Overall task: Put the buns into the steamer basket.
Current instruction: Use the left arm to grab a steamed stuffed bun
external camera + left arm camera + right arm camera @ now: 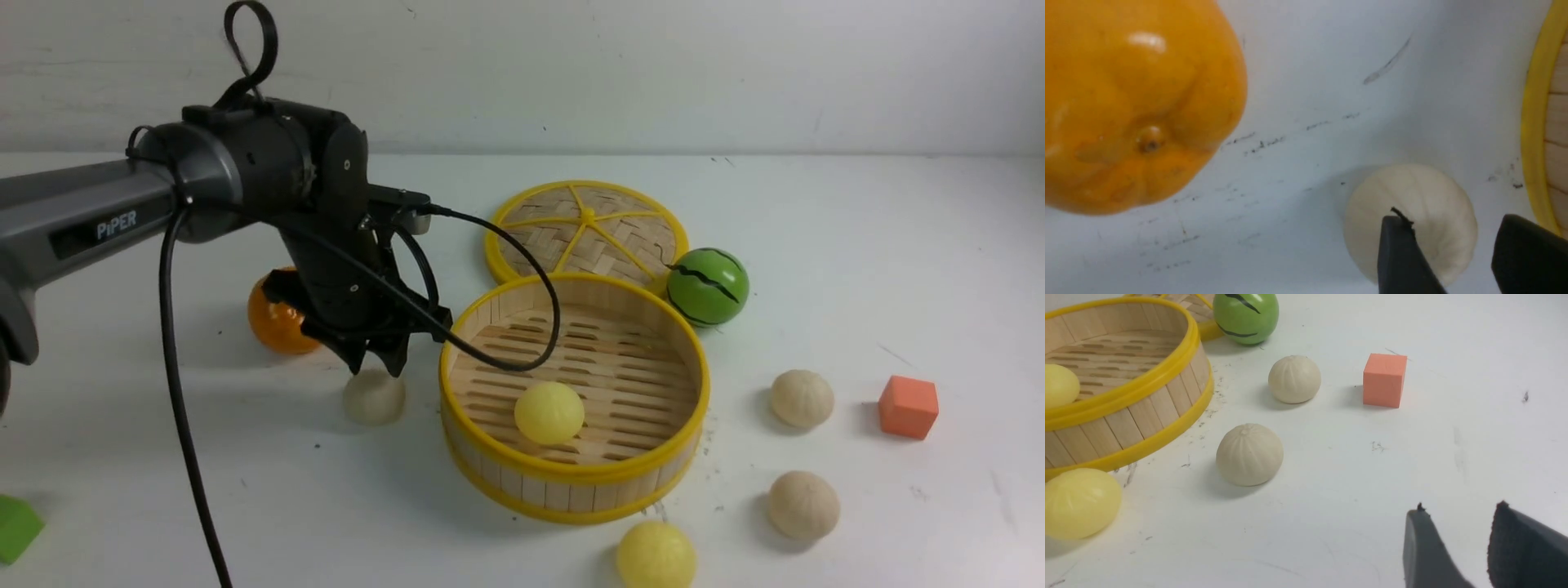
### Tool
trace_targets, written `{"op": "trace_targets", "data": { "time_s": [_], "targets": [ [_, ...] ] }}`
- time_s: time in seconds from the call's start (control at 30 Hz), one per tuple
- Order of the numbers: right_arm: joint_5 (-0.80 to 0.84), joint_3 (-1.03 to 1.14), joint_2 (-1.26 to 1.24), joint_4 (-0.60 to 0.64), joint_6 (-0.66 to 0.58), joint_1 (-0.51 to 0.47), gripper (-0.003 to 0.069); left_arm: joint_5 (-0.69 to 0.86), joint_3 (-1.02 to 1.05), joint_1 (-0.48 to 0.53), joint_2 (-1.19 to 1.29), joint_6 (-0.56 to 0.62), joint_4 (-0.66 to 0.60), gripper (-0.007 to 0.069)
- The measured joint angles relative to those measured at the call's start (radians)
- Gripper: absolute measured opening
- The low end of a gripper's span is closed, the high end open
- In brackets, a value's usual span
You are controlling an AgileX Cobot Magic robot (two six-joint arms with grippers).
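Yellow bun point(655, 555) lies lower centre, outside basket point(563, 492); one bun point(549, 412) inside, four to go. Left claw point(378, 367) gapes over cream bun point(374, 398); right claw point(1459, 508) gapes, empty.

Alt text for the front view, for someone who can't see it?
The left gripper hangs fingers-down above a cream bun left of the steamer basket, which holds one yellow bun. Another yellow bun and two cream buns lie outside it, with an orange, green striped ball, lid and orange cube nearby.

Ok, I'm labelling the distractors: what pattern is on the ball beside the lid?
The ball is green with jagged black stripes; the front view shows it best.
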Motion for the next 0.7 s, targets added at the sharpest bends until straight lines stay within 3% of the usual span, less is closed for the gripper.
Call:
{"op": "trace_targets", "data": {
  "time_s": [0.4, 0.53, 0.7],
  "targets": [
    [0.000, 0.000, 0.000, 0.000, 0.001, 0.000, 0.0241, -0.003, 0.000, 0.000, 0.039, 0.000, 0.016, 0.0279],
    [0.000, 0.000, 0.000, 0.000, 0.001, 0.000, 0.0241, 0.019, 0.000, 0.000, 0.039, 0.000, 0.016, 0.0216],
    [0.000, 0.000, 0.000, 0.000, 0.001, 0.000, 0.0241, 0.065, 0.000, 0.000, 0.039, -0.015, 0.005, 0.0056]
  ]
}}
